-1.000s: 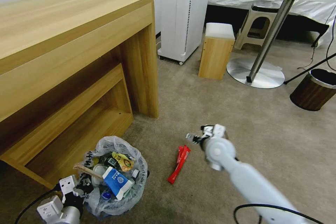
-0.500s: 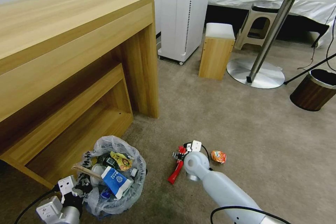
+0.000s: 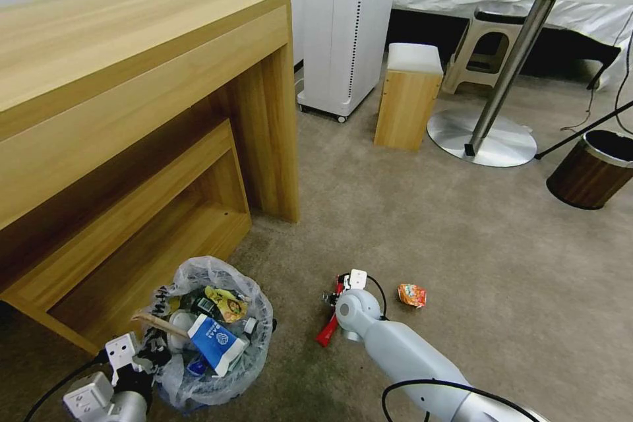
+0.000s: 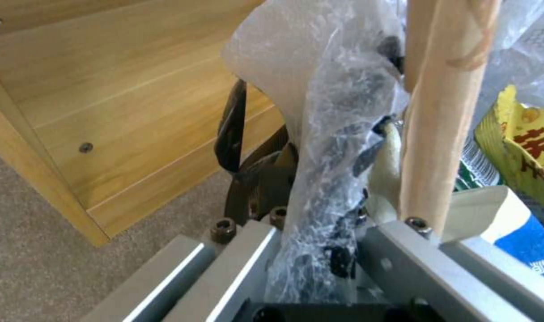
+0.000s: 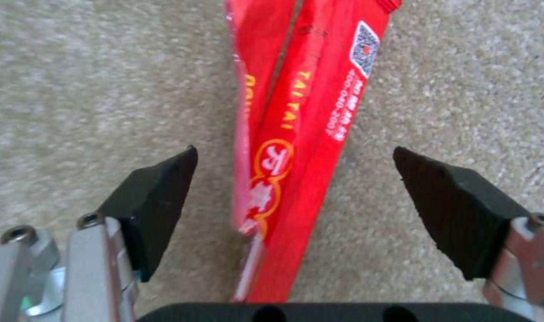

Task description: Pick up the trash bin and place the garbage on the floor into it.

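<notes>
The trash bin (image 3: 254, 316), lined with a crinkled clear bag, stands on the carpet by the desk. It holds a blue-white carton (image 3: 216, 341), a yellow wrapper (image 3: 227, 304) and a wooden stick (image 4: 439, 112). My left gripper (image 3: 140, 357) is shut on the bin's bagged rim (image 4: 325, 134) at its near-left side. A red wrapper (image 5: 302, 125) lies flat on the carpet to the right of the bin. My right gripper (image 5: 294, 152) is open and low over it, one finger on each side, not touching. An orange wrapper (image 3: 412, 295) lies just right of that gripper.
A wooden desk (image 3: 132, 79) with a low shelf stands left of the bin. Farther back are a white appliance (image 3: 346, 26), a wooden stool (image 3: 407, 95), a round table's metal base (image 3: 484, 142) and a brown wood-grain bin (image 3: 590, 171). Open carpet lies between.
My right gripper has come down and nearer, from above the carpet to straddling the red wrapper. The orange wrapper it had hidden now shows. The bin and left gripper have barely shifted.
</notes>
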Controlling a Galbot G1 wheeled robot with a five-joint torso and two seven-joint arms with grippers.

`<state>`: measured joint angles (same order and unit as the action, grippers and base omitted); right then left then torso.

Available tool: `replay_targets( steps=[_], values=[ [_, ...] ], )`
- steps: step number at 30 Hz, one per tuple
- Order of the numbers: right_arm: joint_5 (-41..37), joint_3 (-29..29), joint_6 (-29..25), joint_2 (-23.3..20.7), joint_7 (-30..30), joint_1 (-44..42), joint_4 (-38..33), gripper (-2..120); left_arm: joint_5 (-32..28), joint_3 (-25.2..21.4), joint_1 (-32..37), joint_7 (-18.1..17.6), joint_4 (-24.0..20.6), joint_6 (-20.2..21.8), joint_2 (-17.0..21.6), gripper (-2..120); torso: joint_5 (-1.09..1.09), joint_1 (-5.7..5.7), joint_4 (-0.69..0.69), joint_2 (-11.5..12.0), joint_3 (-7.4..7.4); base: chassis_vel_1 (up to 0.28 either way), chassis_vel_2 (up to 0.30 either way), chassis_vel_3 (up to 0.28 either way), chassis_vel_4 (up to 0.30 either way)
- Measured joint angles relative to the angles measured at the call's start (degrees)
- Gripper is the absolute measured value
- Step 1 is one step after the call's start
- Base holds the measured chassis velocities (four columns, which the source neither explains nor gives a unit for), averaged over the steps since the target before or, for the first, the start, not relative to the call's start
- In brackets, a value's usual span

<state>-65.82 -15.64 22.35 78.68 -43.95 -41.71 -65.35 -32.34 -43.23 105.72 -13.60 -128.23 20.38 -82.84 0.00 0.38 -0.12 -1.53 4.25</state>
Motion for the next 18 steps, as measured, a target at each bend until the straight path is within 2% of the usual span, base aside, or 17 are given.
replay_targets(
  steps=[4,6,10,13,16,18],
  values=[
    [1.83,-0.29,-0.90,0.42,0.99,-0.09,1.39,75,-0.07,0.09,-0.22,-0.02,0.19,-0.12,0.03,0,0.00,0.00,0.00,0.00,0.00,0.000,0.000,0.000,0.000],
    [3.22,-0.53,-1.57,0.64,1.56,-0.12,2.64,64,-0.11,0.18,-0.26,-0.03,0.33,-0.16,0.11,0,0.00,0.00,0.00,0.00,0.00,0.000,0.000,0.000,0.000],
    [4.40,-0.74,-2.08,0.62,2.38,-0.13,3.29,58,-0.14,0.20,-0.26,-0.05,0.33,-0.17,0.18,0,0.00,0.00,0.00,0.00,0.00,0.000,0.000,0.000,0.000],
    [5.80,-1.07,-2.93,0.64,3.12,-0.22,4.29,39,-0.20,0.41,-0.33,-0.05,0.42,-0.30,0.21,0,0.00,0.00,0.00,0.00,0.00,0.000,0.000,0.000,0.000],
    [6.57,-1.28,-3.34,0.64,3.38,-0.34,4.76,32,-0.20,0.55,-0.40,-0.05,0.53,-0.31,0.20,0,0.00,0.00,0.00,0.00,0.00,0.000,0.000,0.000,0.000],
    [7.03,-1.49,-3.55,0.36,3.69,-0.70,4.59,20,-0.19,0.65,-0.72,-0.04,0.82,-0.31,0.20,0,0.00,0.00,0.00,0.00,0.00,0.000,0.000,0.000,0.000]
  ],
)
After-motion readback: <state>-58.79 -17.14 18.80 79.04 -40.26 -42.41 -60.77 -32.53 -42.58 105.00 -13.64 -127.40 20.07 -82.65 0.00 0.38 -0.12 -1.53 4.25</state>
